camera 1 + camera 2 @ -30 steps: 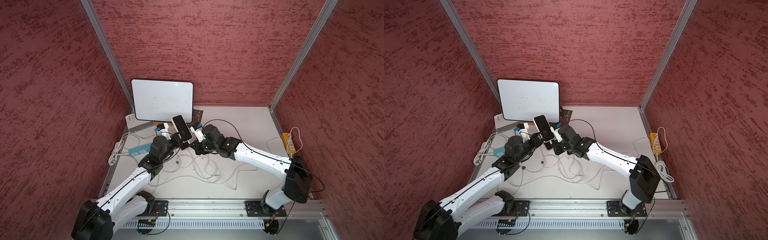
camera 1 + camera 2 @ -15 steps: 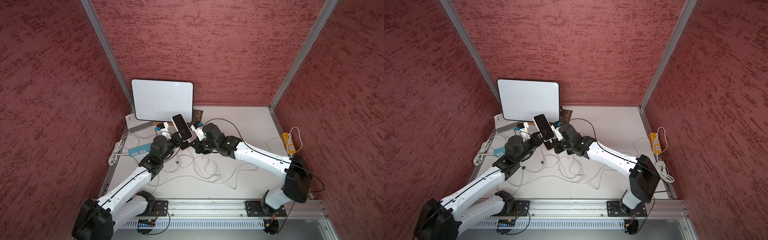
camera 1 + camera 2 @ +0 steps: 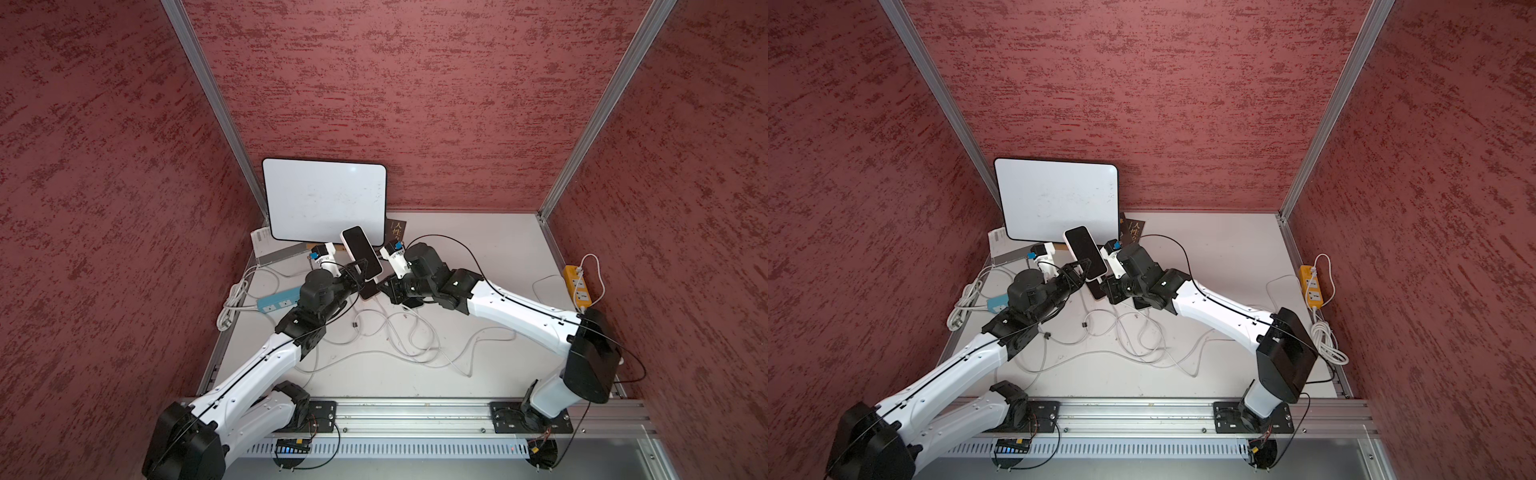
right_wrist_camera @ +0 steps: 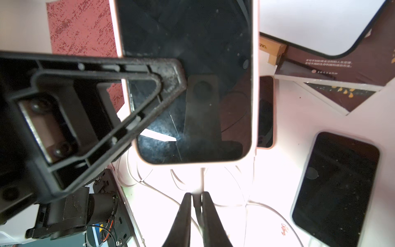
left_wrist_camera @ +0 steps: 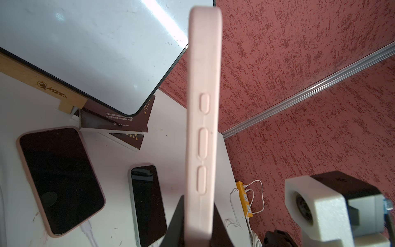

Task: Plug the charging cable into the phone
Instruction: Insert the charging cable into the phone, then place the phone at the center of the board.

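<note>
Plugging is on: the left gripper (image 3: 362, 269) jaws squeeze the phone (image 3: 358, 248). The right gripper (image 4: 196, 197) jaws sit nearly together round the cable (image 4: 202, 179), grip unclear. Next probably needs a straight push.

The black, taper-fingered right gripper (image 3: 384, 289) has stayed close to the lower end of the pink-cased, dark-screened phone (image 3: 361, 257) (no clear shift in either top view). Its jaws, shut tight a second ago, have begun to part. The right wrist view shows a narrow slit between them, with the thin white charging cable (image 4: 202, 179) running through it toward the phone's bottom edge. Whether they still pinch it cannot be told.
</note>
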You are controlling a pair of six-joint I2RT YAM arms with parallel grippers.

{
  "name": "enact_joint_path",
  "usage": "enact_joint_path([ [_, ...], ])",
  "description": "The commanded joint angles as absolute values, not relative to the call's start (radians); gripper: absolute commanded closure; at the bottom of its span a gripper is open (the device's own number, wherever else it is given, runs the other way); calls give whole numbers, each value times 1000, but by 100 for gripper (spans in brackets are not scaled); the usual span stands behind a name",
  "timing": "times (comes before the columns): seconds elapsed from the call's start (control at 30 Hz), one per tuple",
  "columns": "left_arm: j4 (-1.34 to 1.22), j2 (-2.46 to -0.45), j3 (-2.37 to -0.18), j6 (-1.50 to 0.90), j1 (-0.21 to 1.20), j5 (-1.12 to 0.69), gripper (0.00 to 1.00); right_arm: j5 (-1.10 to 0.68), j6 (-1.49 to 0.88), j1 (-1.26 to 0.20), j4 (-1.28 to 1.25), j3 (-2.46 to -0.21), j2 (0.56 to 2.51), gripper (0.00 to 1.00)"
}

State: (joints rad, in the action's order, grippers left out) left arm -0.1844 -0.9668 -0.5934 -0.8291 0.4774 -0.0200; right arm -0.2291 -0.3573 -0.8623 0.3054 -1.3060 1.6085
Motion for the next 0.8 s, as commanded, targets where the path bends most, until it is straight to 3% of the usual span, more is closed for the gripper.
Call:
enact_joint_path([
  [0.0,-170,-965,-633,-792,484,-33,100,-250,-333,-848,264,-1357,1562,74],
  [0.37,-193,-974,-651,-754,465,-130,100,-309,-304,-749,405,-1265,1409,29],
  [0.57,-342,-975,-616,-692,463,-351,100,-600,-329,-604,304,-1261,1483,23],
  [0.77,-353,-977,-635,-672,459,-486,100,-795,-362,-564,114,-1205,1508,23],
])
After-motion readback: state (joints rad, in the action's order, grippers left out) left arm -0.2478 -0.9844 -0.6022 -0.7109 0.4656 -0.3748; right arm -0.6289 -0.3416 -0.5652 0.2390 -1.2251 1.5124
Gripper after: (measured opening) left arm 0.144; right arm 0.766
